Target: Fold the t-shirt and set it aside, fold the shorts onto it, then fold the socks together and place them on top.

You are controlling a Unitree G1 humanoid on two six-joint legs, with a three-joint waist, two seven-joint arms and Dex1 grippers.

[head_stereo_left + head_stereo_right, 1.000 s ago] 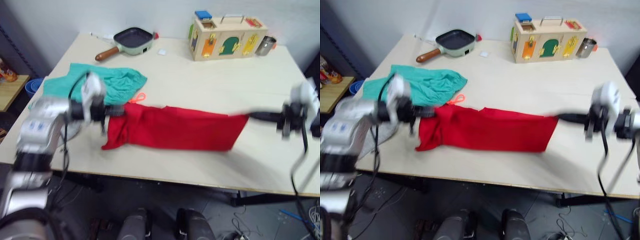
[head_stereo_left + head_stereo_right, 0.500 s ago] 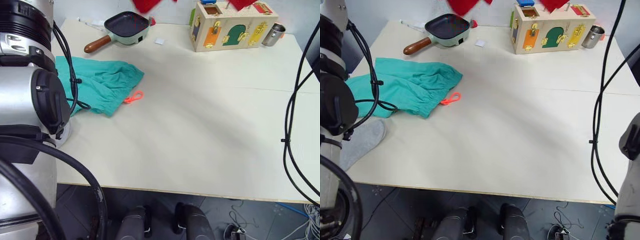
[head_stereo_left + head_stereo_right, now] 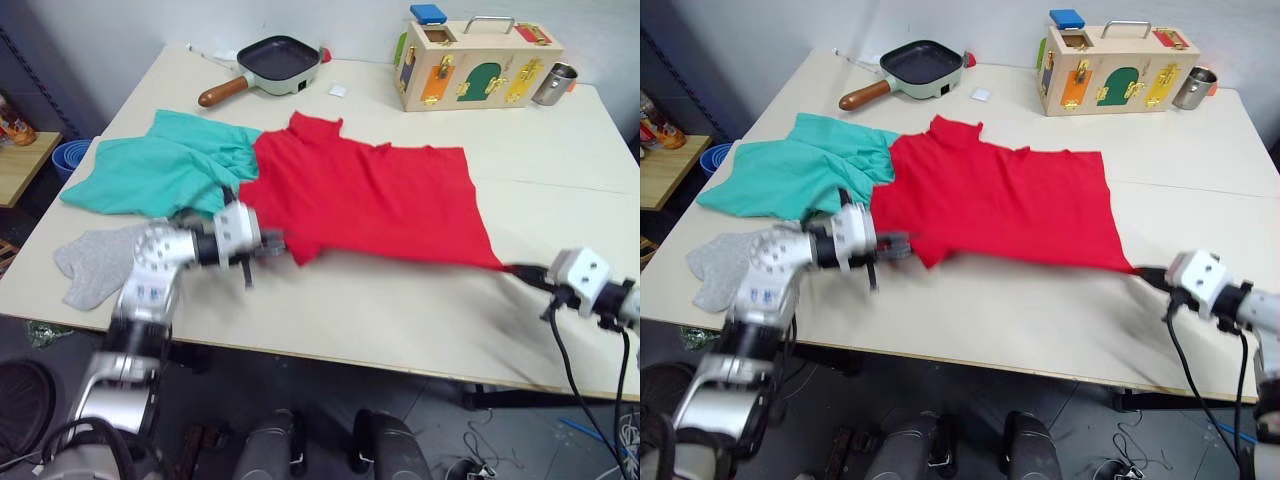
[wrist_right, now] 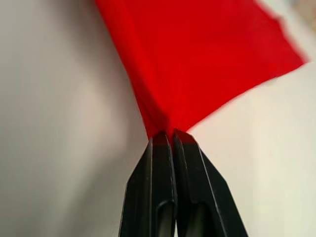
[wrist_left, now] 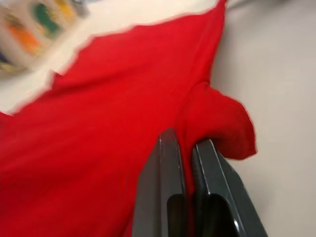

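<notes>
1. Red shirt [image 3: 370, 195] lies spread flat mid-table, overlapping the teal shorts [image 3: 150, 175].
2. Left gripper [image 5: 186, 148] pinches its near-left corner; right gripper [image 4: 172, 136] pinches its near-right corner.
3. Bare table [image 3: 400, 320] lies along the front edge.

At the upper edge of the pale tabletop [image 3: 400, 310] sit a green frying pan [image 3: 283, 60], a wooden latch box [image 3: 478, 62] and, far right, a metal cup [image 3: 555, 82].
</notes>
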